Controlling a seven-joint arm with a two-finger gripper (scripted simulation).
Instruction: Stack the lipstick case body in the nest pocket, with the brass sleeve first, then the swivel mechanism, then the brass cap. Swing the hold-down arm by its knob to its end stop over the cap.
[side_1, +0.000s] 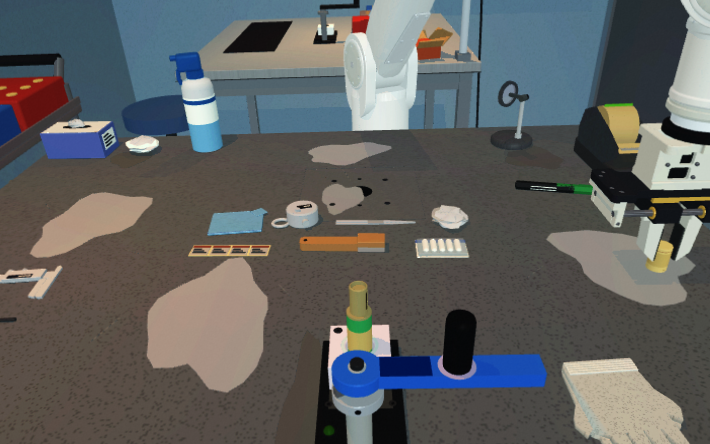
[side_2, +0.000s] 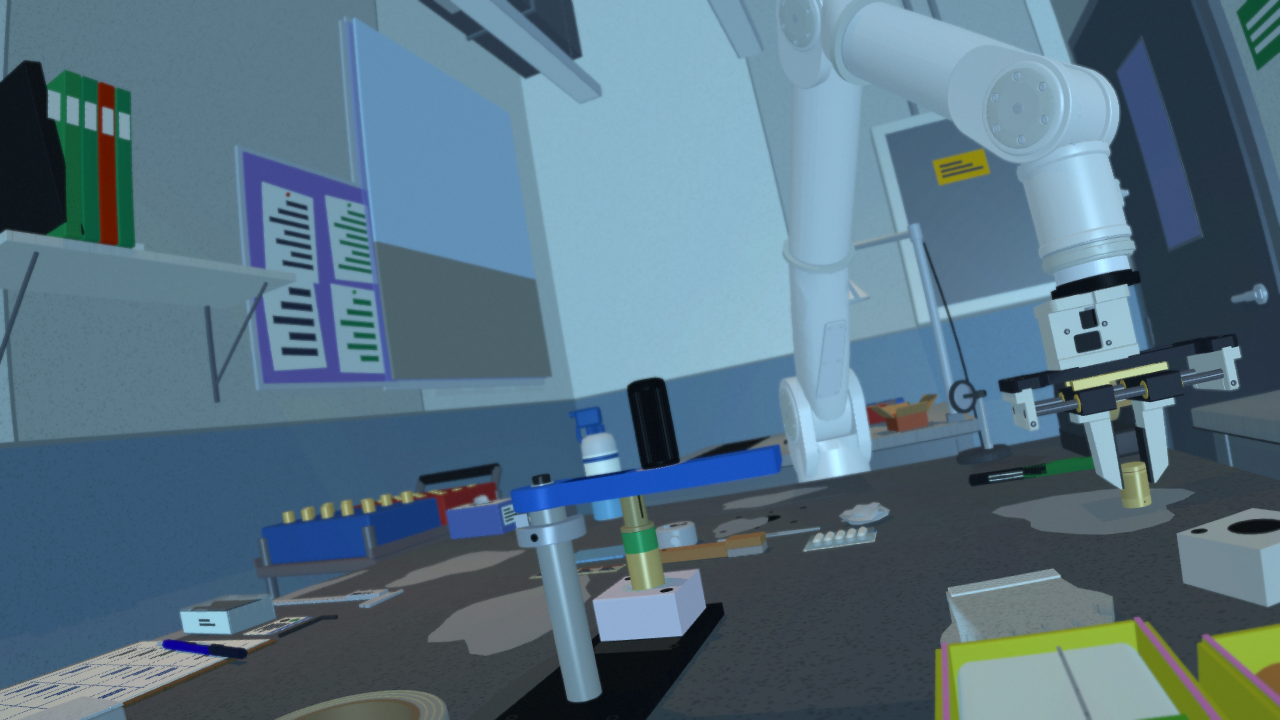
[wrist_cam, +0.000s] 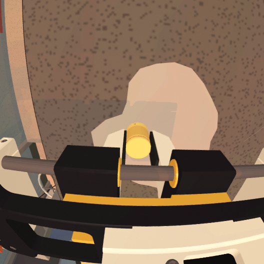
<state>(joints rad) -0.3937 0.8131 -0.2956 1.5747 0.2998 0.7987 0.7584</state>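
Note:
My gripper (side_1: 664, 250) stands at the right side of the table with its fingers closed on the brass cap (side_1: 659, 257), which stands upright on a pale patch. From the wrist camera the cap (wrist_cam: 138, 143) sits between the two fingers (wrist_cam: 138, 147). Near the front middle, the nest block (side_1: 360, 340) holds the brass sleeve with the green-banded swivel mechanism (side_1: 358, 314) upright on top. The blue hold-down arm (side_1: 440, 370) points right, away from the stack. Its black knob (side_1: 459, 335) stands upright on it.
A work glove (side_1: 623, 403) lies at the front right. A tape dispenser (side_1: 610, 139) and a green marker (side_1: 555, 187) lie behind my gripper. A pill strip (side_1: 441, 247), an orange tool (side_1: 343, 243) and a tape measure (side_1: 301, 213) lie mid-table.

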